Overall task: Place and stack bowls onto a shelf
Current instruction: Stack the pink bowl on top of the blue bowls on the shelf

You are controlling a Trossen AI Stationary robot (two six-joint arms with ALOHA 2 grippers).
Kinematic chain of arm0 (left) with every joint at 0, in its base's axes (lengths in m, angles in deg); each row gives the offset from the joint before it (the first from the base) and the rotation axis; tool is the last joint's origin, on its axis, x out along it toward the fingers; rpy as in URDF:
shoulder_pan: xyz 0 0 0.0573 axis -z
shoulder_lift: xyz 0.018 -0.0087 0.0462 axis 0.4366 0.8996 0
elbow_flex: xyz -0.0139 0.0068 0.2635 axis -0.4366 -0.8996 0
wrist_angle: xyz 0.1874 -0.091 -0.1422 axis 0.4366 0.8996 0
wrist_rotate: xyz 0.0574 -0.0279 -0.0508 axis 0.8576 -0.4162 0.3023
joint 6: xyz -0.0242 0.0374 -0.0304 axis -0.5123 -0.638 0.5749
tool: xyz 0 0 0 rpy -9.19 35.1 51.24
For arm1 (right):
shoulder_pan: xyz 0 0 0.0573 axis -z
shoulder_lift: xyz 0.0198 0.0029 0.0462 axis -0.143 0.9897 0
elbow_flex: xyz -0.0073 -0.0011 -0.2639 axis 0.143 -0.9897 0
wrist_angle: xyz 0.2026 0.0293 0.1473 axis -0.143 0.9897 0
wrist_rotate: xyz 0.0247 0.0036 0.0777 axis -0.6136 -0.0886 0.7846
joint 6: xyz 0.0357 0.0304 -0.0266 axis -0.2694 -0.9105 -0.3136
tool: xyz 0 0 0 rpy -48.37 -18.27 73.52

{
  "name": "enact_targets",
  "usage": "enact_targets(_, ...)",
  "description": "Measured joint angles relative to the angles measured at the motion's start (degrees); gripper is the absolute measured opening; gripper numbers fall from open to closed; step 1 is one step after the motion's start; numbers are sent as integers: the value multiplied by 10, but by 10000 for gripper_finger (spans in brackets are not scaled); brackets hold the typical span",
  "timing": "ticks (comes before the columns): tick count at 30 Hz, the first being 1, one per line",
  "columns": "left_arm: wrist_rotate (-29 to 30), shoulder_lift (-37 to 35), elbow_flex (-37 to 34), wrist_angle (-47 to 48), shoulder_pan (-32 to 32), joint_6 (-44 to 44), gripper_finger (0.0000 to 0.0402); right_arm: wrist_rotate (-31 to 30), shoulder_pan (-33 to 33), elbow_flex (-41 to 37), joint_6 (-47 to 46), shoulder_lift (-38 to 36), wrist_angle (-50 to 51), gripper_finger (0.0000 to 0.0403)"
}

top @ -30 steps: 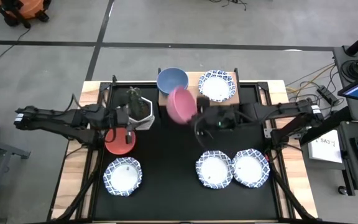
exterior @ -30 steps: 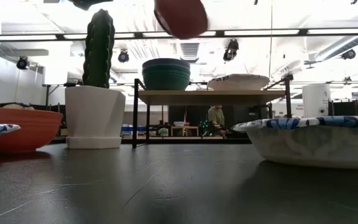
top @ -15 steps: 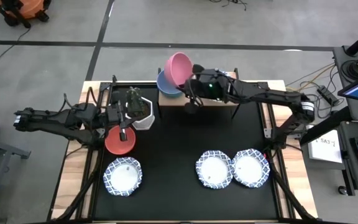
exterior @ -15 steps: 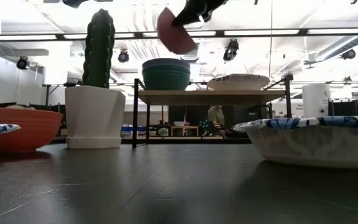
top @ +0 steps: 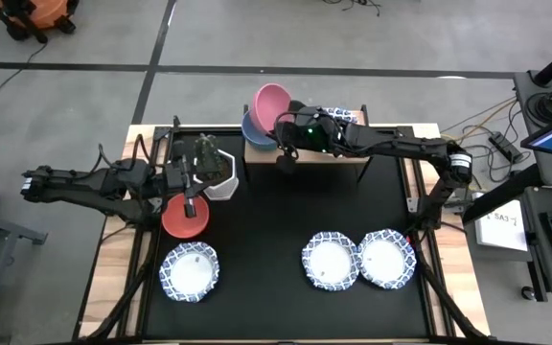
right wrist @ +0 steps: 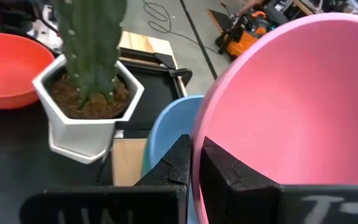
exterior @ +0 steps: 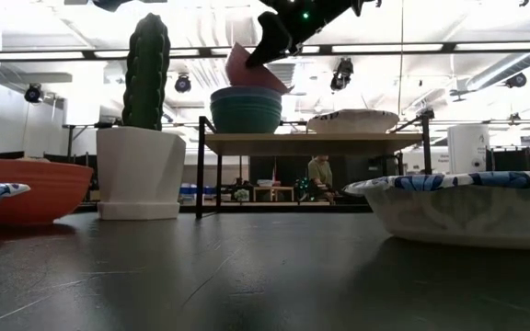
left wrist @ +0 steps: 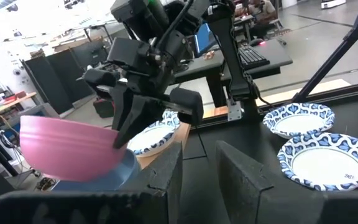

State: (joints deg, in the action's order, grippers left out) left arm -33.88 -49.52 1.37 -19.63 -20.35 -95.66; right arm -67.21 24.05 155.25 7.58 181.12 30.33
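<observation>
**Pink bowl tilted over the blue bowl on the shelf**

My right pincer (top: 284, 134) pinches the rim of the smooth pink bowl (top: 268, 105), tilted over the blue bowl (top: 253, 129) on the light-wood shelf (exterior: 311, 142). I count three patterned bowls on the black table (top: 266, 220), one on the shelf. My left pincer (top: 195, 204) is over the red bowl (top: 184, 220); its opening I cannot tell.

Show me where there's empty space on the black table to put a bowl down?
The widest bare patch on the black table lies in its middle, between the red bowl and the two patterned bowls at the front right. It is crowded by the cactus pot and on the shelf.
</observation>
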Motion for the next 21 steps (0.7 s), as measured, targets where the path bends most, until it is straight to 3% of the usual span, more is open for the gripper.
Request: enact_targets(21,0,3,0,0,0,0,79,-14,1,0,4,1,-6,13)
